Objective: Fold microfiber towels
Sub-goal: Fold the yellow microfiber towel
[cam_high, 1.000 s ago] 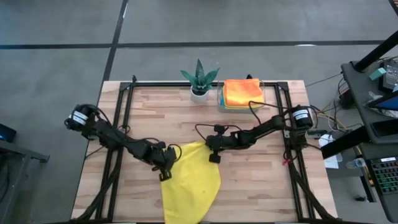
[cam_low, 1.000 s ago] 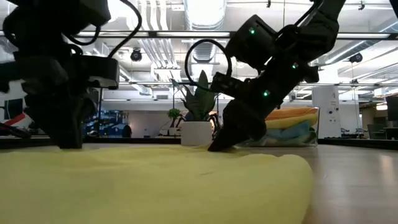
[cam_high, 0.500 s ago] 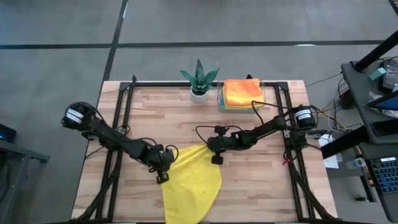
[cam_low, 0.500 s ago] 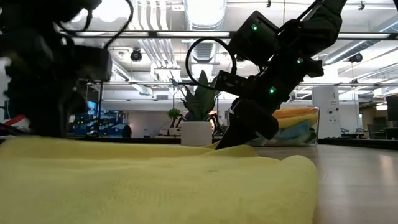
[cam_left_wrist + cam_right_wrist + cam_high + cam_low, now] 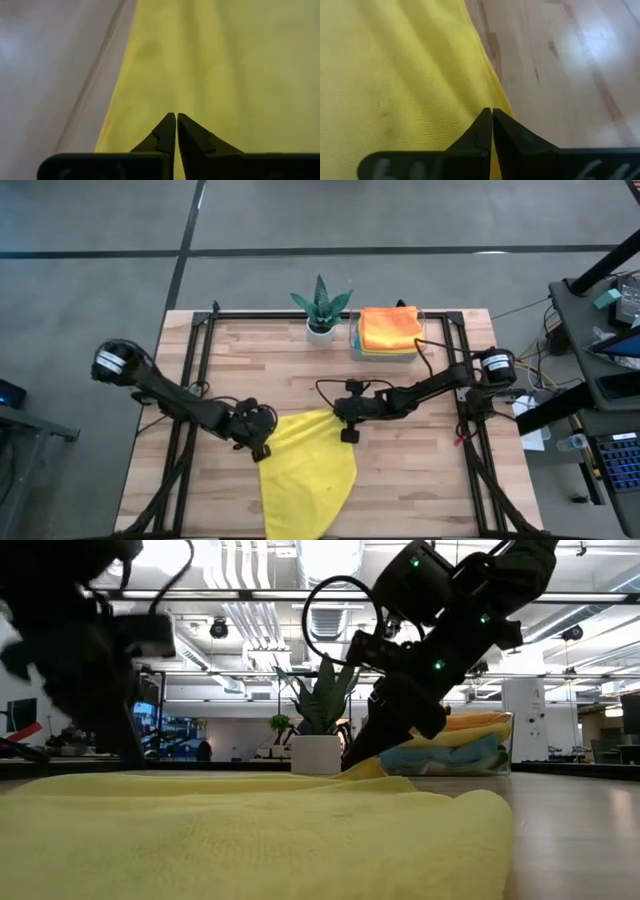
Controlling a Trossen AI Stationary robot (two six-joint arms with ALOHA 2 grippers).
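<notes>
Two grippers, left gripper [image 5: 262, 450] and right gripper [image 5: 349, 436], each pinch the yellow towel [image 5: 310, 475] on the counter [image 5: 420, 480].

Even, bright overhead light fills the high view, and the wooden counter [image 5: 420, 480] shows only thin, soft shadows beneath the arms. In the low view the ceiling lights [image 5: 330, 560] blow out to white glare, leaving both arms as dark silhouettes; the left arm [image 5: 85, 650] is smeared with motion blur. The near yellow towel [image 5: 250, 840] is soft and out of focus. In the right wrist view, pale glare sheens the counter boards.
</notes>
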